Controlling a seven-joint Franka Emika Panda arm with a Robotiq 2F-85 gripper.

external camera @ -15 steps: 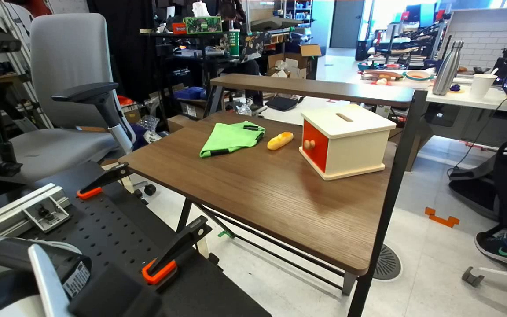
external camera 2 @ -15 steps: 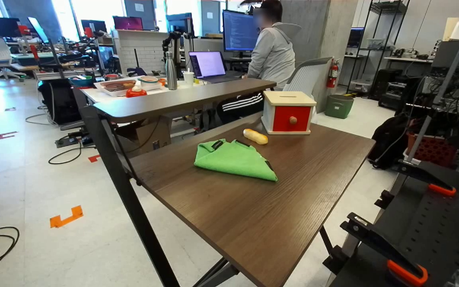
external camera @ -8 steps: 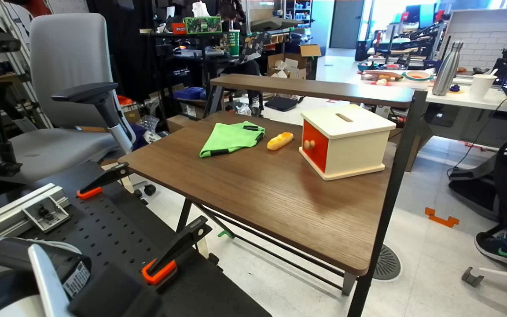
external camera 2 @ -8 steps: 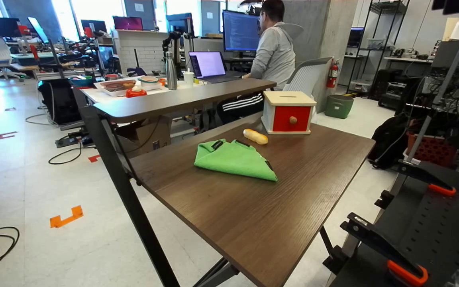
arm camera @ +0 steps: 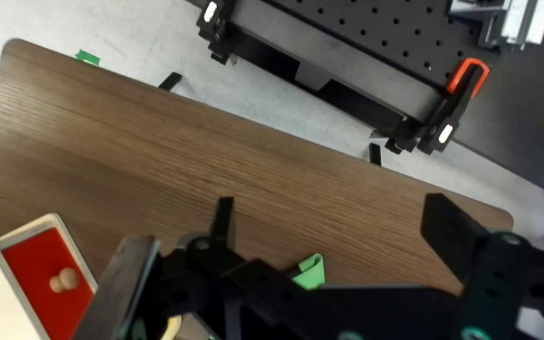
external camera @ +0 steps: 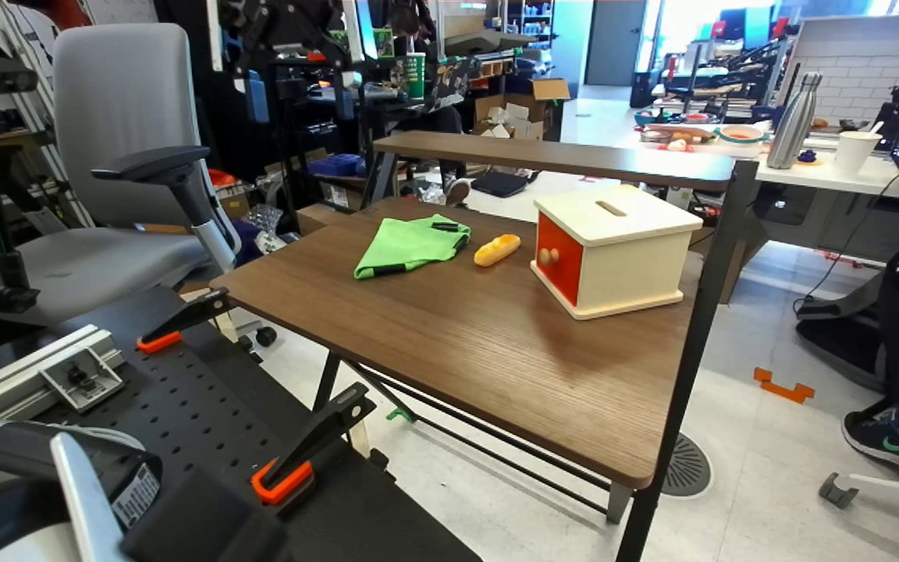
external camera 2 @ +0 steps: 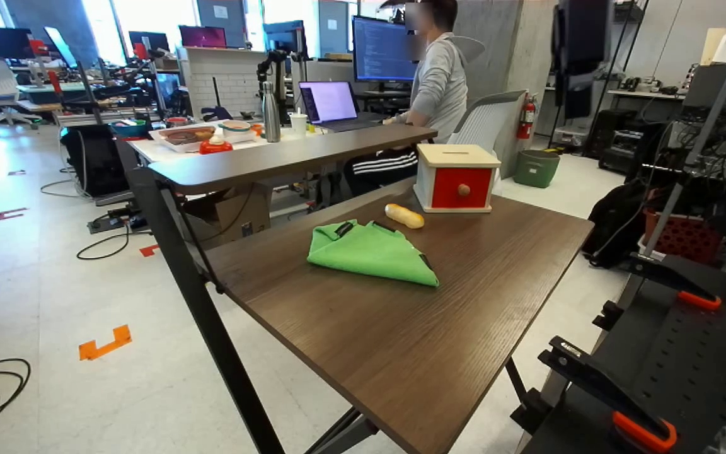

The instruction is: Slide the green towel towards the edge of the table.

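Lowering blind is your likeliest fault: pincer (arm camera: 331, 210) wide and empty, towel (external camera 2: 369, 254) on the surface (external camera: 449, 336) below it, mostly hidden in your wrist view. Too shallow, you may skim over; too hard, bunch it; off-line, knock the bread (external camera: 496, 250), also below.

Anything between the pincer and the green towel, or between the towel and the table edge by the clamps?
Nothing visible stands between the pincer and the green towel, nor between the towel and the table edge by the clamps. The yellow bread roll lies beside the towel, off that path.
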